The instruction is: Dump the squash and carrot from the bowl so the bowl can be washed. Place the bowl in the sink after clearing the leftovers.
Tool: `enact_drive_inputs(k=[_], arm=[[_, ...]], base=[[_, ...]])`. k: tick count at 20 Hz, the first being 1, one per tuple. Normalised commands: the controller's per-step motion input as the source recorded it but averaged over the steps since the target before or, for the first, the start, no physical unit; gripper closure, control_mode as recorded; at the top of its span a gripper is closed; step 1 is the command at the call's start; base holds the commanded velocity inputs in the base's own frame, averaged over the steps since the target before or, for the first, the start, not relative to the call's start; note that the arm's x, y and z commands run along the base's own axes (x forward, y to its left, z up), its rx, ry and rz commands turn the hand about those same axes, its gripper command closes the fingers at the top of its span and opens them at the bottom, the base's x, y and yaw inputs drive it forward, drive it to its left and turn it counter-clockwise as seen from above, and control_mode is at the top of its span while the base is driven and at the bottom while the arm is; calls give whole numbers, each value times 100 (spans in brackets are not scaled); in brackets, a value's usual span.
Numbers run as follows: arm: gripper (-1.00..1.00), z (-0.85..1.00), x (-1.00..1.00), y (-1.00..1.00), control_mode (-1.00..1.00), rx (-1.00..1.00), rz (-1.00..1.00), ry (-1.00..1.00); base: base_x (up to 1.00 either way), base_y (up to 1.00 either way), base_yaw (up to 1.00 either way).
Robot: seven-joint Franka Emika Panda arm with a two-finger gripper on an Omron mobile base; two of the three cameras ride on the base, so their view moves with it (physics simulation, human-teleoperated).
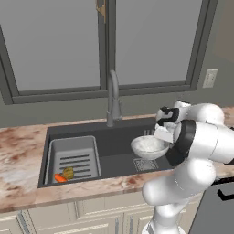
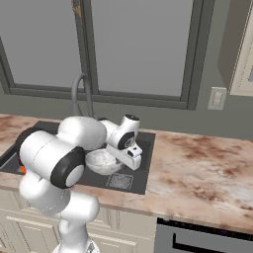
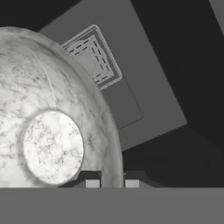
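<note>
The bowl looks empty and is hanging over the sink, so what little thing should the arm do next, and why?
Probably lower it straight down. The gripper pinches the rim of the bowl, which hangs empty above the floor of the sink near the drain grate. The squash and carrot already lie in the grey basin, so only setting down remains.

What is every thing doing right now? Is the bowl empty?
bowl: empty, held up over the sink.
gripper: shut on the bowl's rim.
squash: lying in the grey slotted basin.
carrot: lying beside the squash.
sink: dry.
faucet: off.
</note>
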Motion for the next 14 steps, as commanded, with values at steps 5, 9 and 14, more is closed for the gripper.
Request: enact_drive_inputs(k=[5,9,14], arm=[[100,-57,41,0,-100,0,0,0],[100,-68,19,0,-100,-1,0,0],[100,-62,0,0,-100,-2,0,1]], base=[[0,0,0],[0,0,0],[0,0,0]])
